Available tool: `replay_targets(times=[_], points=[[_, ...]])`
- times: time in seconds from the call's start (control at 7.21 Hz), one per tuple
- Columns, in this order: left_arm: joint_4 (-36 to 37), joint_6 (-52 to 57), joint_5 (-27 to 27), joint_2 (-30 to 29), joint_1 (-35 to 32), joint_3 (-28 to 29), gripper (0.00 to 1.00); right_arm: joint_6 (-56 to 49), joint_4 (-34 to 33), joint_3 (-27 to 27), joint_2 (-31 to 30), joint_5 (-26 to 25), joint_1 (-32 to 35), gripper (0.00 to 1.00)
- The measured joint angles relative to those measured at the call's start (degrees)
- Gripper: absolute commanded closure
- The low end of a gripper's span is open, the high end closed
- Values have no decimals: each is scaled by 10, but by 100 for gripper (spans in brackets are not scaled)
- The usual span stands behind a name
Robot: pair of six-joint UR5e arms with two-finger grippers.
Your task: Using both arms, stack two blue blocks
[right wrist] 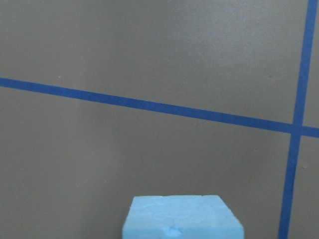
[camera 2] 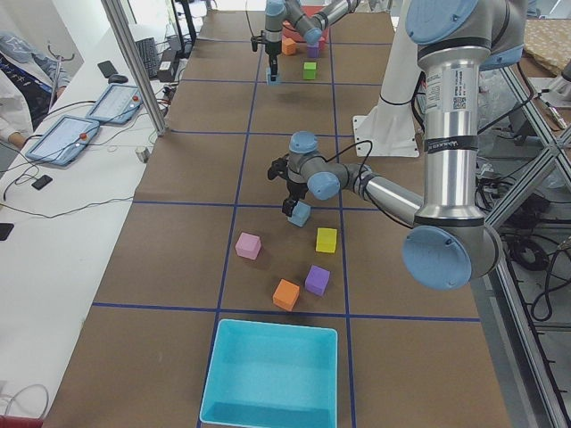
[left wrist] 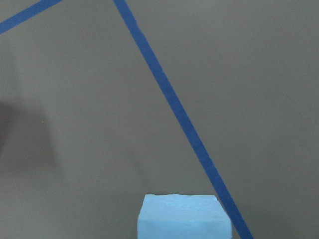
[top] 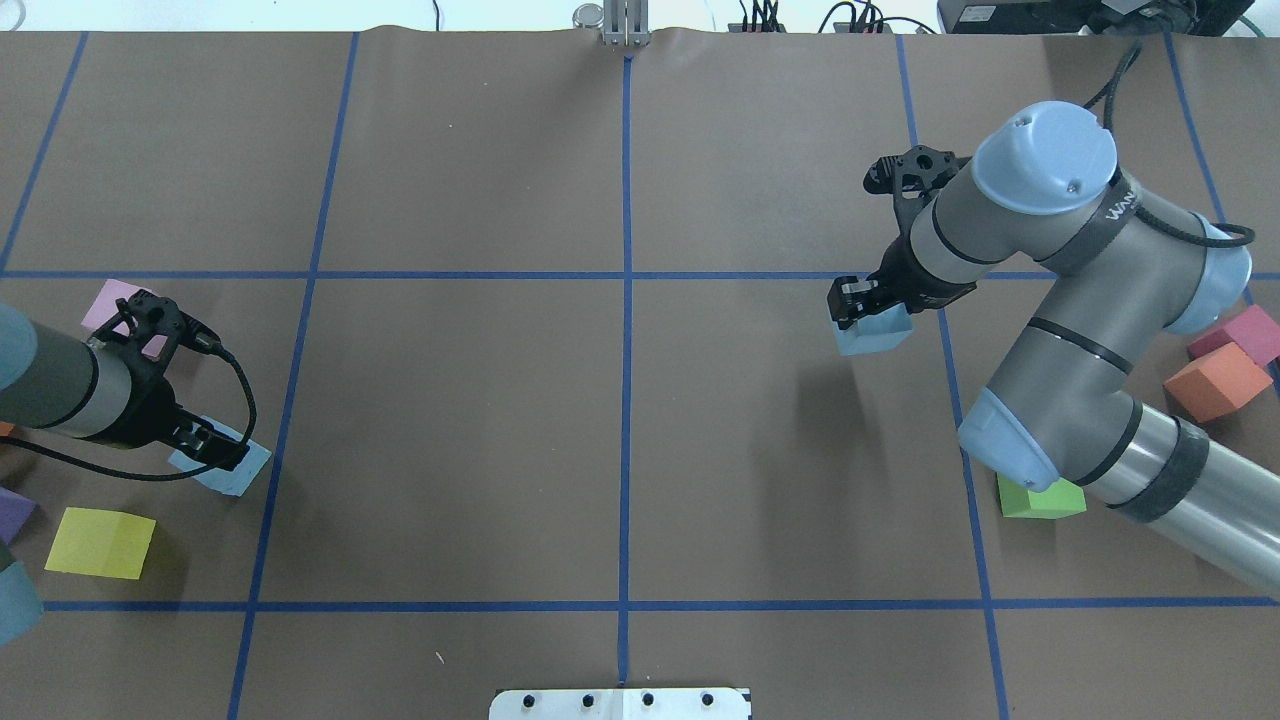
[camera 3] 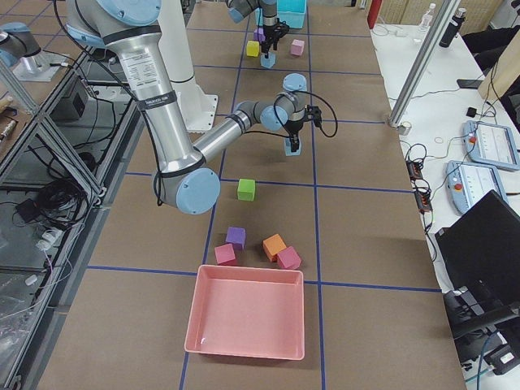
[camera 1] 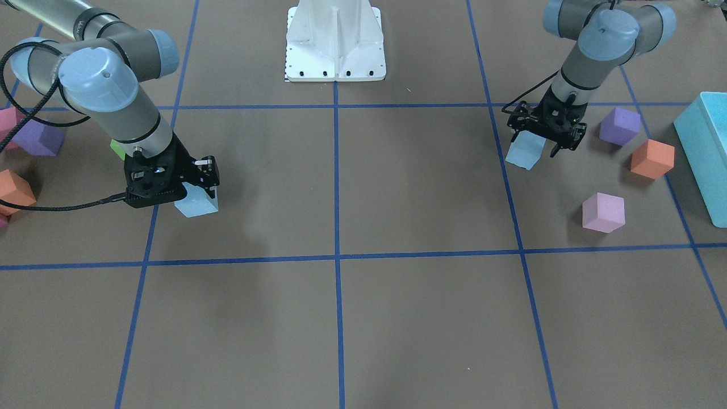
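Two pale blue blocks stand far apart. My left gripper (camera 1: 534,142) is open over one blue block (camera 1: 525,153), low over the table at the overhead view's left (top: 235,470). That block fills the bottom of the left wrist view (left wrist: 184,216). My right gripper (camera 1: 196,187) is shut on the other blue block (camera 1: 196,205), well above the table at the overhead view's right (top: 875,335). It shows at the bottom of the right wrist view (right wrist: 182,216). The right block does not touch the table; I cannot tell whether the left block does.
Near the left arm lie a purple cube (camera 1: 619,125), an orange cube (camera 1: 652,159), a pink cube (camera 1: 603,212), a yellow cube (top: 100,542) and a turquoise bin (camera 1: 704,147). Near the right arm lie a green cube (top: 1040,497), an orange cube (top: 1215,385) and a pink tray (camera 3: 248,317).
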Motion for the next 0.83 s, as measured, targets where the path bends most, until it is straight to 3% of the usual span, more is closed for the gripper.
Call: replay_targets(times=[0.28, 0.83], points=[[-1, -3, -1, -7, 0, 15, 3, 45, -10, -4, 31, -26, -33, 35], [-1, -48, -4, -13, 2, 21, 19, 114, -52, -10, 86, -58, -69, 34]])
